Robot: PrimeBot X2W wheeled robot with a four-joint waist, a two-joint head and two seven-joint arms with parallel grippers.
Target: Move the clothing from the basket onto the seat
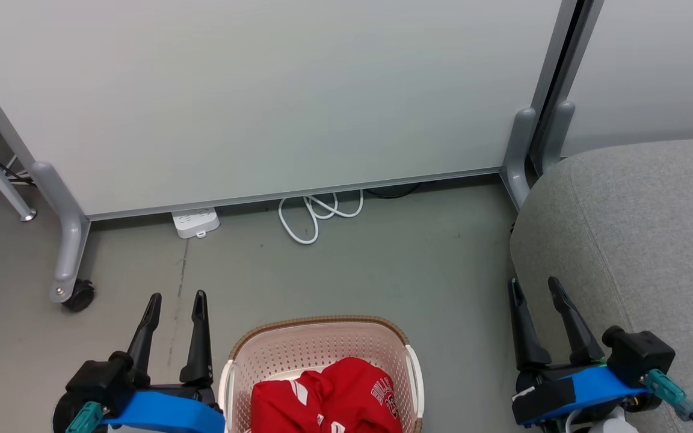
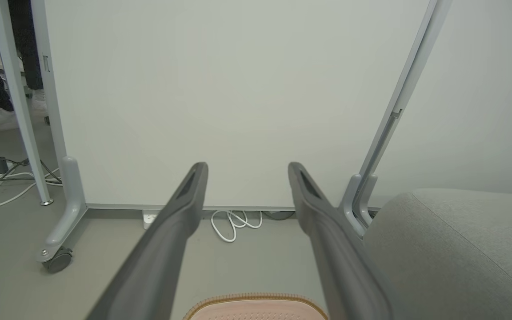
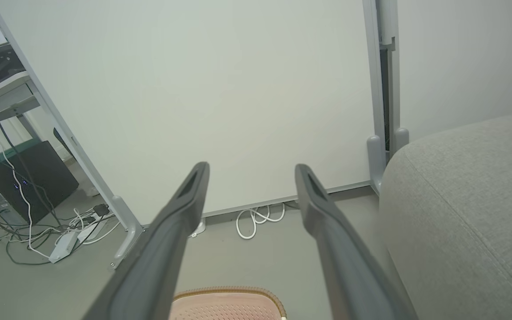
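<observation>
my left gripper (image 1: 178, 296) stands wide open at the lower left of the frame, holding and touching nothing. my right gripper (image 1: 533, 282) is equally wide open at the lower right, also empty, with its fingers in front of the seat (image 1: 641, 228) edge. there are two grippers with two dark fingers each, all pointing up the frame. one basket (image 1: 298, 352) sits at bottom centre between them. the clothing (image 1: 328, 397) lies inside it, seemingly two red pieces, one white-striped and one lettered. one grey seat is at the right. both wrists, banded in blue, sit along the bottom edge.
</observation>
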